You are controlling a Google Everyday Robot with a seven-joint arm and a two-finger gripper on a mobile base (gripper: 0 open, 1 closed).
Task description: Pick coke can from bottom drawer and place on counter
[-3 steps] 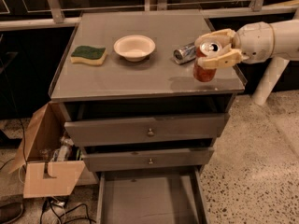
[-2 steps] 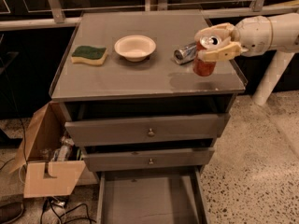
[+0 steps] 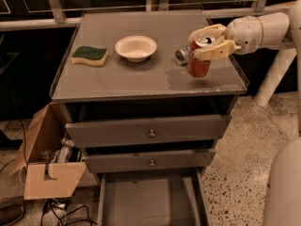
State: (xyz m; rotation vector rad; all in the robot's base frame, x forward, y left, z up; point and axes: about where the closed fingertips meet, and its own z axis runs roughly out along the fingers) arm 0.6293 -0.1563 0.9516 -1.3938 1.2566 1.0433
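Speckled flooring is surrounding a grey drawer cabinet whose tabletop is carrying everything small. Below, the bottom drawer is standing pulled open, its flat floor showing. A white arm is reaching in from the right. A white bowl is sitting mid-tabletop and a green sponge is lying to its left. The gripper is hanging over the tabletop's right side, clamping the coke can near its silver top. The can is standing roughly upright, beneath and between the fingers; whether its base is touching the surface I cannot tell. A silver can is lying just beside it.
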